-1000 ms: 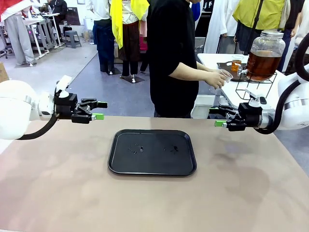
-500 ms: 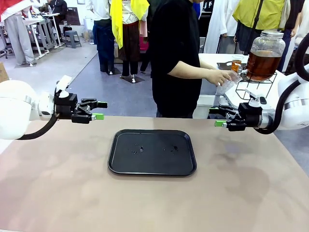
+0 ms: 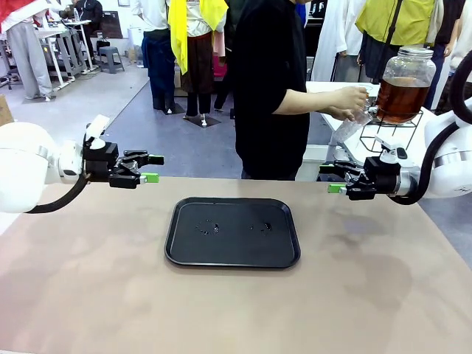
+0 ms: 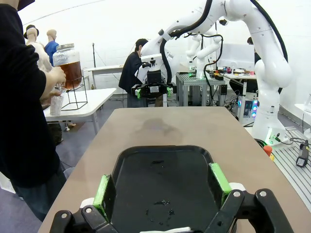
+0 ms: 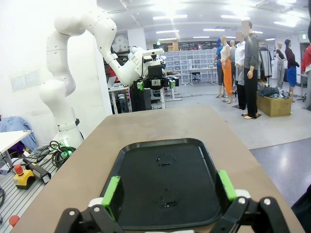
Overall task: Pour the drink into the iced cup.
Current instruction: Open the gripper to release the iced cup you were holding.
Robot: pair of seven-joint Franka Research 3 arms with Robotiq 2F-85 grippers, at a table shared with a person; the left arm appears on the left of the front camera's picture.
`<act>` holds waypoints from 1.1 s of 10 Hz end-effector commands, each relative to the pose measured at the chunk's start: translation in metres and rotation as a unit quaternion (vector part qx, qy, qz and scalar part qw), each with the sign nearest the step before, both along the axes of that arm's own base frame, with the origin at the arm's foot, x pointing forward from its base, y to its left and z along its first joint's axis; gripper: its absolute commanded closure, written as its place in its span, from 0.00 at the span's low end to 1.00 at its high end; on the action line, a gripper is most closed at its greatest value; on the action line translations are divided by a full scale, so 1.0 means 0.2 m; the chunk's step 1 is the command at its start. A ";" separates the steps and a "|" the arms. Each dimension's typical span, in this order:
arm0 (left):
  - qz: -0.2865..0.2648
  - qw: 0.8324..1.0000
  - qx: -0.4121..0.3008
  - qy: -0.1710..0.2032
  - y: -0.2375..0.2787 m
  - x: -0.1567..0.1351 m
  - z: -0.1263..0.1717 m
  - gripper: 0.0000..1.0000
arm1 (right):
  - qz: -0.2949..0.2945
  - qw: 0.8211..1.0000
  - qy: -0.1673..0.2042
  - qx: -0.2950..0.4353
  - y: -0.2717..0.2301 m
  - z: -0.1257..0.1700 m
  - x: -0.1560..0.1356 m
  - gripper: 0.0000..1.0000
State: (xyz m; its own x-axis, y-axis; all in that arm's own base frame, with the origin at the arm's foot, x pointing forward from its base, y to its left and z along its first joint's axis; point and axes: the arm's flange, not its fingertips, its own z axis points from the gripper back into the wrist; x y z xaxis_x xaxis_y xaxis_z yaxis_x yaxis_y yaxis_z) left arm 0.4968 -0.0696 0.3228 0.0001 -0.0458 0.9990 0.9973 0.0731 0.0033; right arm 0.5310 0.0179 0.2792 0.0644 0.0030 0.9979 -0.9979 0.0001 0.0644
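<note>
While unladen, one tray (image 3: 232, 232), two arms.

From my left wrist camera, the left gripper (image 4: 164, 187) sits with its green-padded fingers (image 4: 102, 190) spread wide, nothing between them. Beyond them the black tray (image 4: 165, 167) lies on the brown worktop (image 4: 184, 126), with a few small drops on it. Far left, the person's hand (image 4: 57, 76) holds a clear cup (image 4: 57, 101) at the amber drink dispenser (image 4: 68, 65).
</note>
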 end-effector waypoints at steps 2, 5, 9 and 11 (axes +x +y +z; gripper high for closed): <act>0.007 1.000 -0.002 -0.001 -0.01 0.01 0.01 0.00 | 0.001 1.000 -0.003 0.002 0.00 0.01 0.00 0.00; 0.007 1.000 -0.002 -0.001 -0.01 0.01 0.01 0.00 | 0.001 1.000 -0.003 0.002 0.00 0.01 0.00 0.00; 0.007 1.000 -0.002 -0.001 -0.01 0.01 0.01 0.00 | 0.001 1.000 -0.003 0.002 0.00 0.01 0.00 0.00; 0.007 1.000 -0.002 -0.001 -0.01 0.01 0.01 0.00 | 0.001 1.000 -0.003 0.002 0.00 0.01 0.00 0.00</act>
